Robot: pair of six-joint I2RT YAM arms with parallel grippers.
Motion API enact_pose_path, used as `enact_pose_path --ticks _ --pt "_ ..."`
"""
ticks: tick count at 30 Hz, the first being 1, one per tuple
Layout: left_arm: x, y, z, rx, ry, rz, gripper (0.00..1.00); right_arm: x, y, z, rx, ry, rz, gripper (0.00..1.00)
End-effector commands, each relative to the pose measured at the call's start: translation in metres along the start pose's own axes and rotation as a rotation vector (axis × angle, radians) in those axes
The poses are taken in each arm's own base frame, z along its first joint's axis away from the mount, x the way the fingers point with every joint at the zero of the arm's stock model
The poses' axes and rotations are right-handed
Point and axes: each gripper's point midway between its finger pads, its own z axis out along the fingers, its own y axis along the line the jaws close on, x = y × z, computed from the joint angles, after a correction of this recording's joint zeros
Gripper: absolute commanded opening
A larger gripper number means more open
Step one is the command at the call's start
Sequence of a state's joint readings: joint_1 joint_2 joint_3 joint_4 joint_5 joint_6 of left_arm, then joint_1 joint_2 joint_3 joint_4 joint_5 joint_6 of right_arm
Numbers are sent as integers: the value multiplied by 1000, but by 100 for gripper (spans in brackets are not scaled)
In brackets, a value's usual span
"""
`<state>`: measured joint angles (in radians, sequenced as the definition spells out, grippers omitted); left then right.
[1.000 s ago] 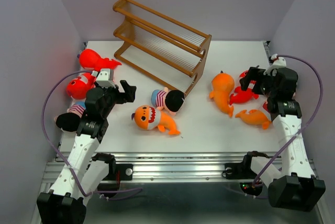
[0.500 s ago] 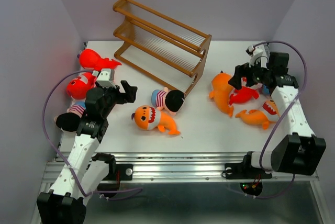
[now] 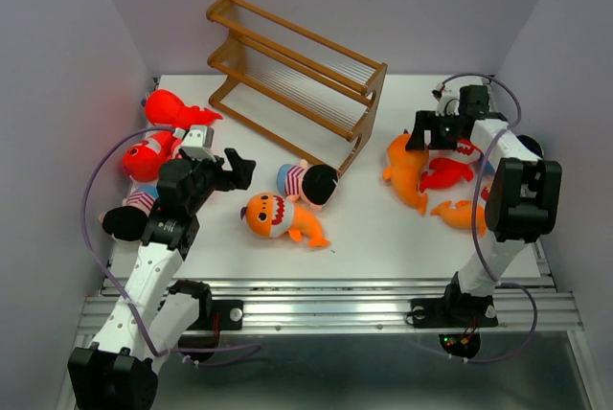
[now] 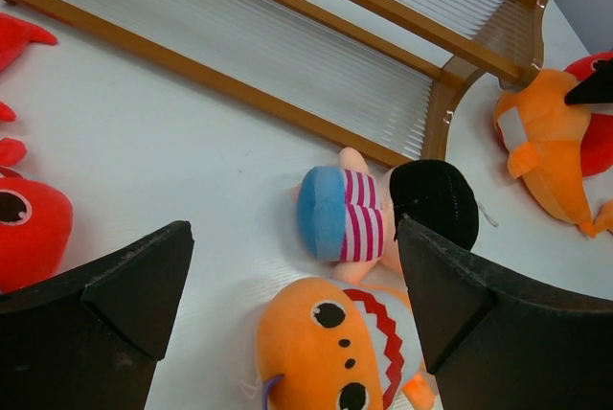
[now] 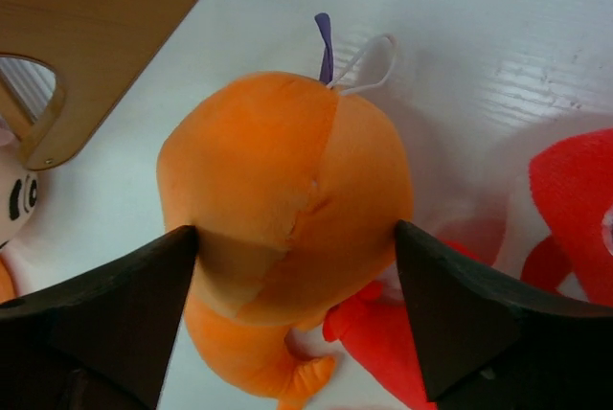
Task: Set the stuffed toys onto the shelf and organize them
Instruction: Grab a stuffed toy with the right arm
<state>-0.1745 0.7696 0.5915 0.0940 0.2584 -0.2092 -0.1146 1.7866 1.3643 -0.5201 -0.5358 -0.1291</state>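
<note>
Right pincer (image 5: 295, 230) moved astride orange fish (image 5: 287, 161), wide; red shark (image 5: 575, 204) beside; left pincer (image 4: 292, 236) wide.

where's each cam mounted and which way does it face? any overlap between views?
Top external: fixed above and behind the bases, looking down over the table toward the shelf; both arms, left gripper and right gripper show.
Left wrist: on the left wrist, facing the shelf and a striped doll; its two fingers frame the bottom.
Right wrist: on the right wrist, facing down at an orange fish plush between its fingers.
Shared: both wrist views catch the orange fish plush and the shelf's side panel.
</note>
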Motion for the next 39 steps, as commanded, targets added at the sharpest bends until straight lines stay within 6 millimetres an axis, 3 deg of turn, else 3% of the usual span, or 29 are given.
enact_pose_path --ticks 1,3,4,6,7,10,12,16,18,21,22,24,26,30,32,37,38,39 --pt "-37 -20 -1 83 -101 45 99 -15 -5 14 61 -32 -8 82" --pt "-35 -24 -1 110 -96 45 99 -6 -7 22 52 -13 3 70" --pt "-35 -26 -1 120 -93 44 99 -3 -7 23 47 -10 7 51" --pt "-33 -32 -1 159 -84 44 99 3 -5 24 37 1 14 34" --pt "-33 -35 -1 176 -87 46 99 3 -4 23 31 -1 12 21" --pt "-31 -46 -3 237 -81 43 99 -2 7 9 17 -33 -8 1" --pt "-32 -56 -6 291 -84 41 99 -8 17 -3 -3 -63 -21 1" --pt "-44 -76 -13 393 -128 -43 99 -28 60 -46 -101 -171 -25 1" --pt "-37 -84 -16 441 -108 -120 99 -45 85 -78 -137 -256 -2 1" --pt "-35 -106 -20 512 -99 -252 99 -65 119 -121 -199 -365 11 1" --pt "-32 -129 -26 576 -88 -264 99 -69 128 -131 -225 -384 38 1" --pt "-32 -148 -27 598 -91 -306 99 -82 142 -156 -237 -449 38 1" --pt "-32 -180 -34 670 -78 -349 99 -89 152 -169 -260 -480 80 1" --pt "-40 -220 -38 740 -77 -399 99 -99 173 -194 -333 -561 138 1" --pt "-42 -234 -37 749 -81 -408 99 -95 181 -198 -385 -557 204 1" --pt "-45 -277 -18 756 -65 -405 99 -87 198 -204 -524 -514 336 1" --pt "-54 -285 -16 765 -77 -408 99 -81 198 -200 -538 -498 359 1" --pt "-45 -291 -6 754 -52 -401 99 -81 200 -201 -557 -507 355 1"
